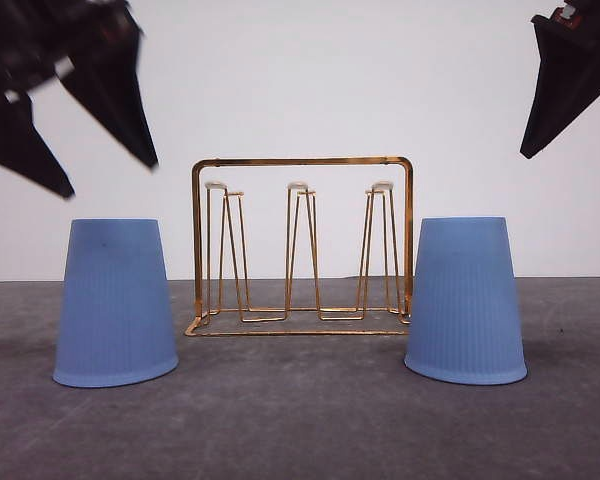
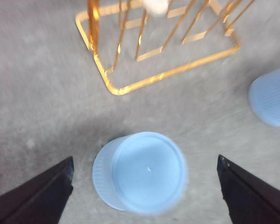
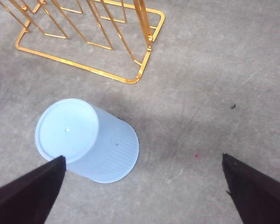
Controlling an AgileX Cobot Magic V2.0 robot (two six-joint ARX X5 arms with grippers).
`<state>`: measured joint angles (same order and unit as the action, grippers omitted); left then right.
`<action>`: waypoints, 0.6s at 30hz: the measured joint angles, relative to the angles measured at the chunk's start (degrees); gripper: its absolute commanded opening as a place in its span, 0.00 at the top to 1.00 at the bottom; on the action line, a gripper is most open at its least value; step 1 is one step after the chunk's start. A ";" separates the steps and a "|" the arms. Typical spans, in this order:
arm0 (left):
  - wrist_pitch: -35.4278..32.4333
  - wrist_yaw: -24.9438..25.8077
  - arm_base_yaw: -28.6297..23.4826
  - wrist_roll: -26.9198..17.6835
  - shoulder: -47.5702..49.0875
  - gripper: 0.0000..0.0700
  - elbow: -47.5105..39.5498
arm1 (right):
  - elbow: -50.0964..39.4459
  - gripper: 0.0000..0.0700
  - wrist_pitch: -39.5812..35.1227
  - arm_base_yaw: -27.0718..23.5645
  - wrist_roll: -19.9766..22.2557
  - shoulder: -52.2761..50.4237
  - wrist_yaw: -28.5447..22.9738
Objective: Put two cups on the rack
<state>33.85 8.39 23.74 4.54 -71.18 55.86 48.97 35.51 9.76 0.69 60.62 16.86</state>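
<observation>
table: grey matte surface (image 1: pixel 300 420), white wall behind. Everything sits on it.
rack: gold wire rack (image 1: pixel 302 245) standing upright at mid-table, long side facing the front camera, arched frame on top, white-tipped prongs pointing straight up. Nothing hung on it.
left cup: light blue ribbed cup (image 1: pixel 115 303) just left of the rack, not touching it. Upside down, rim on the table, closed base up, long axis vertical. In the left wrist view (image 2: pixel 140 171) its base faces the camera and lies between the two fingers, nearer the left-hand one.
right cup: same type (image 1: pixel 466 300), just right of the rack, close to the frame but contact not clear. Also inverted, rim down, axis vertical. In the right wrist view (image 3: pixel 86 140) it sits by one finger, well off the midline between them.
left gripper: (image 1: pixel 70 110) up in the air above the left cup, well clear of it. Fingers spread wide, holding nothing.
right gripper: (image 3: pixel 142 193) high above the right cup, clear of it. Fingers wide apart, empty.
</observation>
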 measured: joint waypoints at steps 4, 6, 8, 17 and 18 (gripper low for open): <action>-1.34 -0.94 1.85 0.17 -5.39 0.15 0.00 | 0.00 0.00 0.00 0.00 0.00 0.00 0.00; -1.39 -0.99 2.60 0.19 -7.78 0.16 0.00 | 0.00 0.00 0.00 0.00 0.00 0.00 0.00; -1.60 -0.98 3.03 0.23 -9.90 0.16 0.00 | 0.00 0.00 0.00 0.00 0.00 0.00 0.00; -2.84 -1.65 3.16 0.64 -13.06 0.45 0.30 | 0.00 0.00 0.00 0.00 0.00 0.00 0.00; -2.94 -1.84 3.15 0.65 -12.96 0.45 0.53 | 0.00 0.00 0.00 0.00 0.00 0.00 0.00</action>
<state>30.90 6.55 26.89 5.19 -84.14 56.38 48.97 35.51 9.76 0.69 60.62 16.86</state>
